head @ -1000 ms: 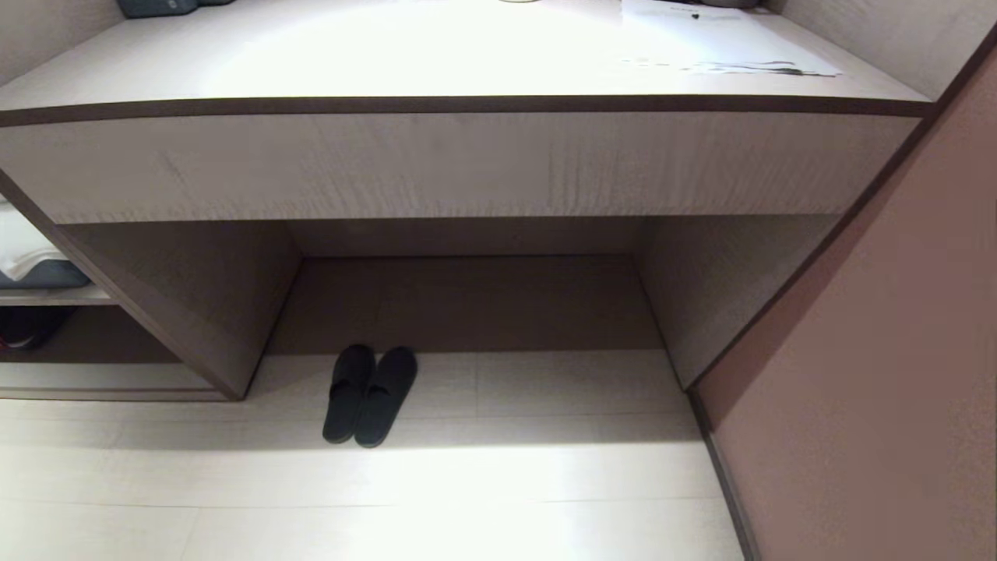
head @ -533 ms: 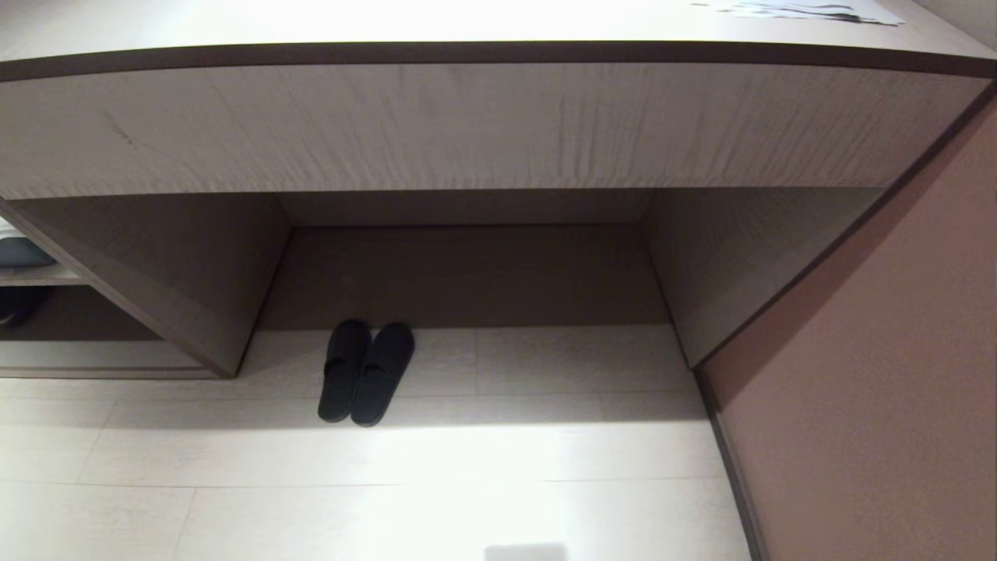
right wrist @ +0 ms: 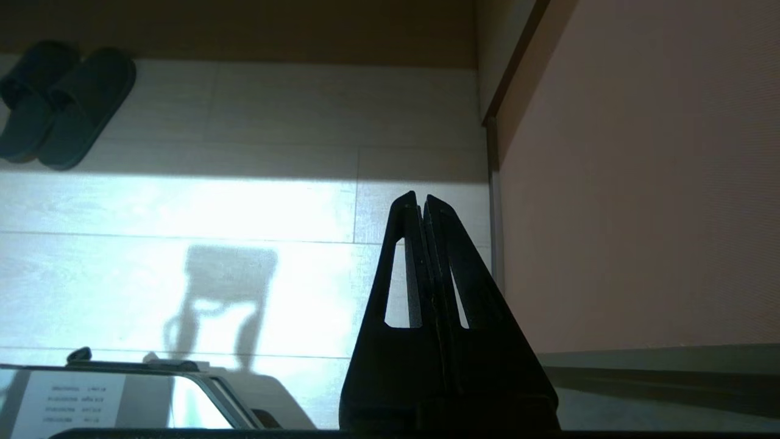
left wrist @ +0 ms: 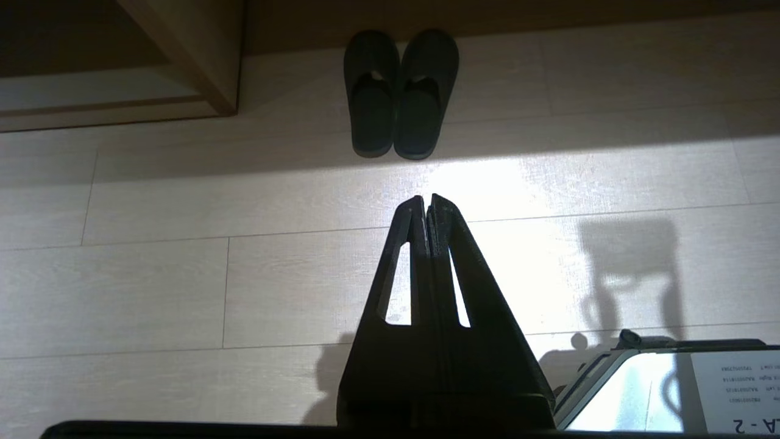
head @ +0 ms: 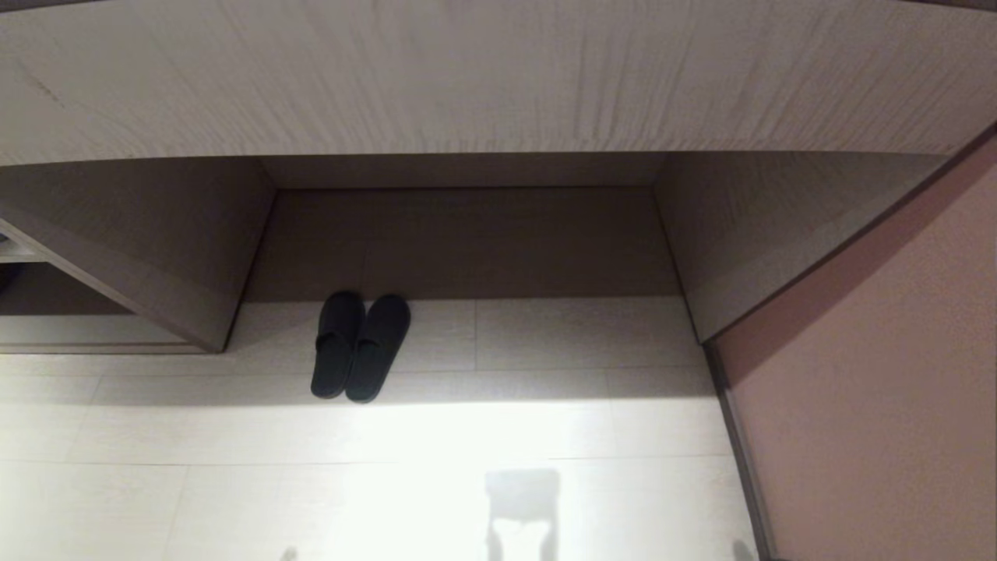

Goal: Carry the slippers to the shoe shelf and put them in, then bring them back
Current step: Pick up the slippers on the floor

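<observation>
Pair of flat dark charcoal fabric slippers (head: 361, 345) lies side by side, touching, on the pale wood-plank floor (head: 467, 483), toes toward the shadowed kneehole of the beige wood-grain desk (head: 498, 78), at its front edge near its left side panel. Left pincer (left wrist: 428, 204) hangs above the floor, fingers pressed together, holding nothing; slippers sit straight ahead of its tips, apart from it. Right pincer (right wrist: 420, 203) also closed and empty, slippers well off to its left side, pinkish-brown wall panel (right wrist: 640, 183) just beside it on the right. Neither pincer touches anything.
</observation>
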